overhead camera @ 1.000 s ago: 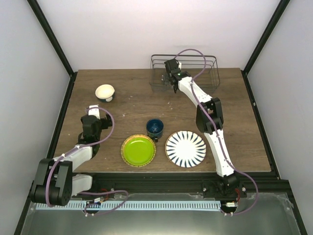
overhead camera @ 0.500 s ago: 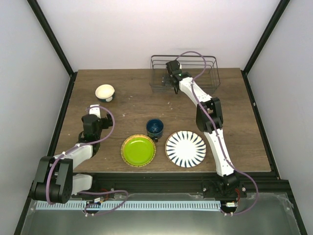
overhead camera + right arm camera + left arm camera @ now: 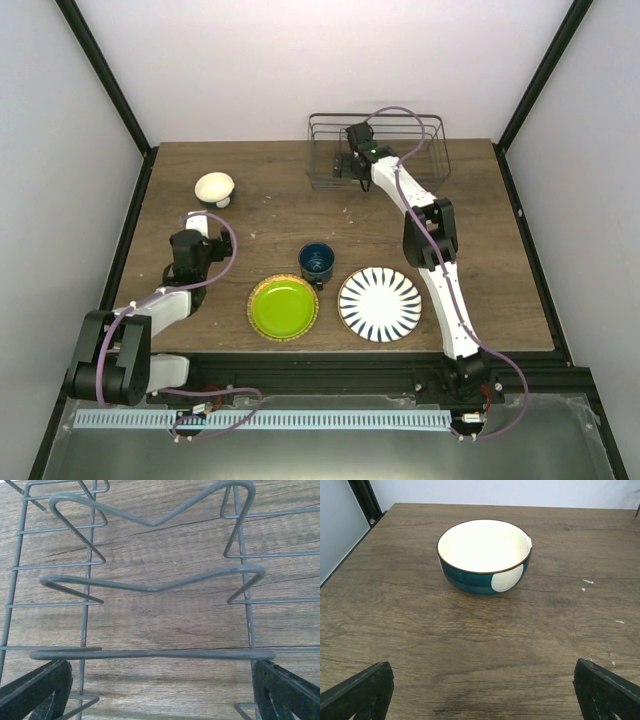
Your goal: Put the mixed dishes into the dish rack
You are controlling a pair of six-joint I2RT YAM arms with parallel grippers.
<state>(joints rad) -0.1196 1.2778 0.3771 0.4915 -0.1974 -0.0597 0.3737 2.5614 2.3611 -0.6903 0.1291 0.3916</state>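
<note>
- Left wrist view: the bowl (image 3: pixel 484 555) is seen upright on the tabletop (image 3: pixel 470 645), ahead of the left claw (image 3: pixel 481 687), which is spread wide and empty.
- Its rim should be pinched squarely across the wall.
- The right claw (image 3: pixel 161 690), also wide and empty, is held over the rack (image 3: pixel 150 654).

Bowl (image 3: pixel 214 187), mug (image 3: pixel 317 262), 2 plates (image 3: pixel 283 307) o/side rack (image 3: pixel 425 150)

Bright, even diffuse light, soft shadow under the bowl (image 3: pixel 484 555), crisp focus throughout

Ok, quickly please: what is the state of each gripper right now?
Left gripper: open, holding nothing, small bowl ahead of it.
Right gripper: open, holding nothing, over the dish rack.
</note>
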